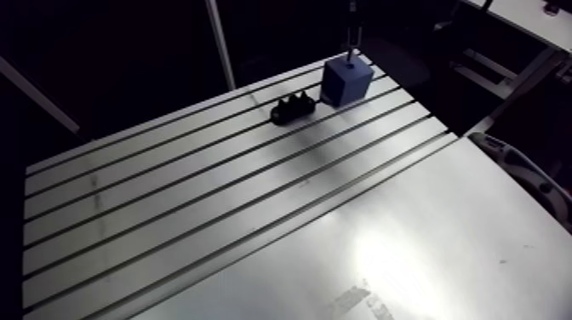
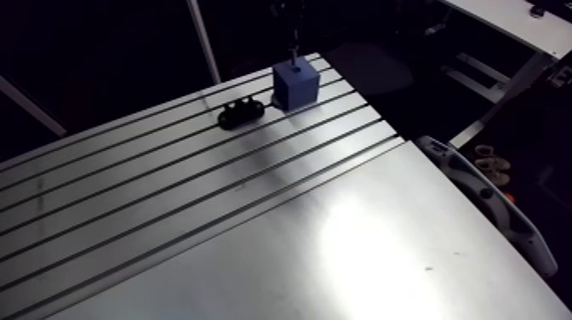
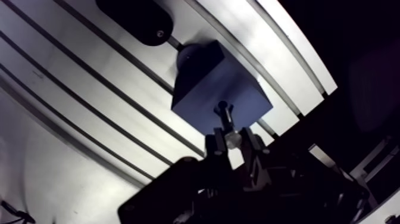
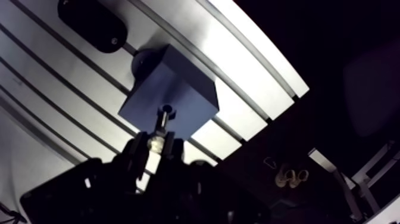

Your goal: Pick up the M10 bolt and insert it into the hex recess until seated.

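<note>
A blue block stands near the far corner of the slotted table. In the wrist view its top face has a small dark recess. My gripper hangs right over the block, shut on the shaft end of the M10 bolt. The bolt's head points down at the recess, and it is at or just inside the opening. In the arm view only the thin shaft shows above the block, with the gripper dark above it.
A black ridged holder lies on the table beside the block, on the side away from the corner. A smooth metal plate covers the near part of the table. A grey handled device lies along the table's right edge.
</note>
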Tool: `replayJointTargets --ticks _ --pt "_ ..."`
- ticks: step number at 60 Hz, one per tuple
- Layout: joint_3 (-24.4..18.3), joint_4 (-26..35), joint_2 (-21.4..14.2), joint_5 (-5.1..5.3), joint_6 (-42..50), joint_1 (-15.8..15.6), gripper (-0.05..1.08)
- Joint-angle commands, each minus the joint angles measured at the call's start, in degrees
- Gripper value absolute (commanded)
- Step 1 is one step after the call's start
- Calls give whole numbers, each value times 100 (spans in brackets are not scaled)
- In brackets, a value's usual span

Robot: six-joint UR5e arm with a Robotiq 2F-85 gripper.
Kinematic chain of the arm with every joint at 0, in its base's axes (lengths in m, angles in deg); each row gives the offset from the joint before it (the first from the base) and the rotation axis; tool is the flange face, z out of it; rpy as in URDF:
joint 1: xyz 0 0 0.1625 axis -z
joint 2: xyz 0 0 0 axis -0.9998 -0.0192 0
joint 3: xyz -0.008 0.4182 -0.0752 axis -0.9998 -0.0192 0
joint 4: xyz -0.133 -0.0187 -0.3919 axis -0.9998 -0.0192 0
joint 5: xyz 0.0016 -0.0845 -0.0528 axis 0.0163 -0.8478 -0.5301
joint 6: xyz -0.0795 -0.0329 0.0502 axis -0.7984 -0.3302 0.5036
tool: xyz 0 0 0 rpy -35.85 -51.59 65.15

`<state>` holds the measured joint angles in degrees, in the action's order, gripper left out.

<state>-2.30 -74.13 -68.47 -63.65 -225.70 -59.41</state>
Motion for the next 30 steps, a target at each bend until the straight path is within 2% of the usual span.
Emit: replayJointTargets --ticks 1,30 --pt "-3 0 31 2 2 22 89" --pt "-3 -9 100 0 2 22 89"
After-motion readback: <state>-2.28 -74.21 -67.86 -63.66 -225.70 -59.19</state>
